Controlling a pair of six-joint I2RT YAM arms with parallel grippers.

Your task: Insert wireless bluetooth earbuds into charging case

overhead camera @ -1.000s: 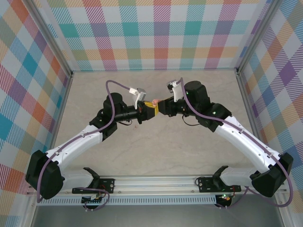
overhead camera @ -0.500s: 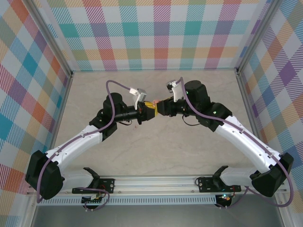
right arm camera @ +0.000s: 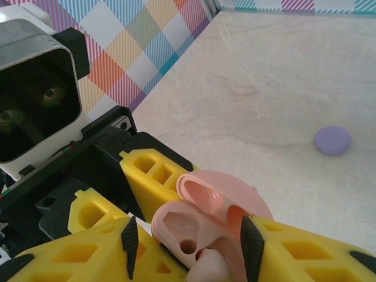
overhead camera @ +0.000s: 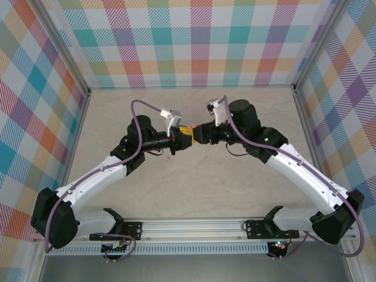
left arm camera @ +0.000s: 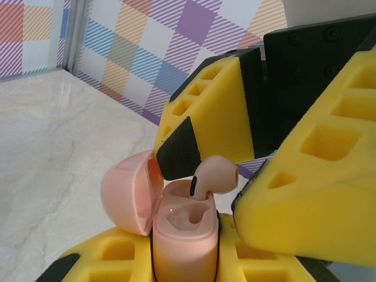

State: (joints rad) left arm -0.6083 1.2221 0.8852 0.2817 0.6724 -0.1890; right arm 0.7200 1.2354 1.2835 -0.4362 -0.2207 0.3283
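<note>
Both arms were bent inward, wrists met above the middle of the table point(overhead camera: 194, 188). The left tool point(overhead camera: 183, 138) was clenched on the pink charging case point(left arm camera: 182, 235), lid point(left arm camera: 126, 194) swung open. The right tool point(right arm camera: 187, 244) was parted. The pale pink earbud point(left arm camera: 216, 175) was seen between its fingers point(right arm camera: 244, 247), stem at the case's socket.

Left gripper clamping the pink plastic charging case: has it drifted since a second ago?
No. In the top view the left gripper and its pink plastic charging case sit where they were above the middle of the table.
</note>
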